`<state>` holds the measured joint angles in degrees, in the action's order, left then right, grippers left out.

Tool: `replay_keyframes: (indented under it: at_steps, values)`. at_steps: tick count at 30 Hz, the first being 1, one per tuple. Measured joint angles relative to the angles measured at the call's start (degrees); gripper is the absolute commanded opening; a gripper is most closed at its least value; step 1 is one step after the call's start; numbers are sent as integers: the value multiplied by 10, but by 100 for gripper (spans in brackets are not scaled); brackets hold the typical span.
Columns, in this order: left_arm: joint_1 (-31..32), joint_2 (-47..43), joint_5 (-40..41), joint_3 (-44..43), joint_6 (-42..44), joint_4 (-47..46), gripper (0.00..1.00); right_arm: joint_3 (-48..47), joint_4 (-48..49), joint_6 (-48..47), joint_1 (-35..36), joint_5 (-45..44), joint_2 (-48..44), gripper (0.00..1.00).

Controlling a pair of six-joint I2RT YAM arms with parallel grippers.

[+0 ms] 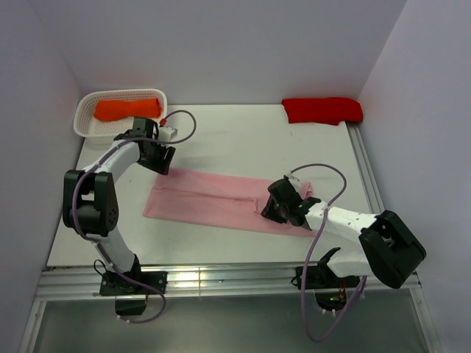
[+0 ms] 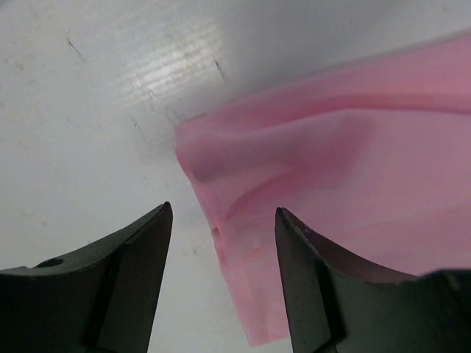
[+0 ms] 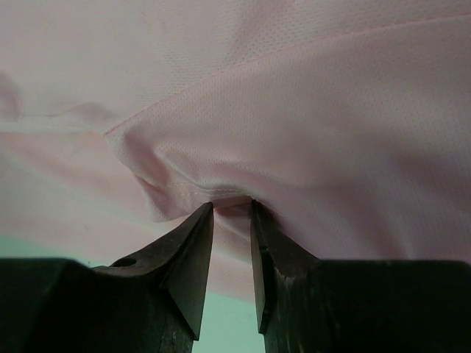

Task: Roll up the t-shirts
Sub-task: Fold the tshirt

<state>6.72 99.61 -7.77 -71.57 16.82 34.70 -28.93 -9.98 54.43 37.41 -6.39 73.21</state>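
Observation:
The light pink t-shirt (image 1: 213,202) lies folded into a long strip across the middle of the white table. My left gripper (image 1: 158,163) is open at its far left corner. In the left wrist view the corner of the cloth (image 2: 353,169) lies between and beyond the spread jaws of that gripper (image 2: 224,208), and the jaws do not touch it. My right gripper (image 1: 274,209) is at the strip's right end. In the right wrist view the gripper (image 3: 231,204) is partly open at a raised fold of the pink cloth (image 3: 294,110) at its hem.
A white basket (image 1: 121,94) at the back left holds an orange t-shirt (image 1: 129,110), just beyond my left arm. A bright red t-shirt (image 1: 322,110) lies bunched at the back right. A metal rail runs along the table's near edge.

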Motion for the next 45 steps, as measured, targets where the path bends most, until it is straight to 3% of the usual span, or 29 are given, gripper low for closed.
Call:
replay_keyframes:
  at_steps: [9,15,16,22,27,30,31,33,34,36,39,45]
  values:
    - [0,63,-5,-50,-33,-22,52,12,27,9,3,1,-2,34]
    - [0,89,-10,-62,-48,-21,24,12,27,10,3,0,-2,35]
    - [0,91,-10,-64,-49,-19,16,12,27,11,3,-1,-2,35]
    - [-5,103,2,-87,-61,-13,2,12,26,13,3,-2,-2,35]
    - [-12,110,28,-102,-69,-15,4,14,25,13,-2,-5,-5,35]
    - [-14,114,34,-102,-70,-13,18,18,25,12,-6,-4,-11,35]
    - [-14,116,35,-102,-71,-13,30,20,26,12,-7,-4,-12,36]
    - [-14,117,37,-102,-70,-13,43,20,27,12,-7,-4,-14,37]
    - [-14,117,37,-102,-70,-12,54,20,27,11,-7,-4,-14,37]
    - [-14,117,37,-102,-68,-12,62,20,26,9,-7,-4,-14,37]
    - [-14,114,37,-102,-68,-8,63,20,26,6,-7,-4,-14,37]
    - [-22,49,13,-80,-54,20,49,19,16,3,-7,-7,-19,37]
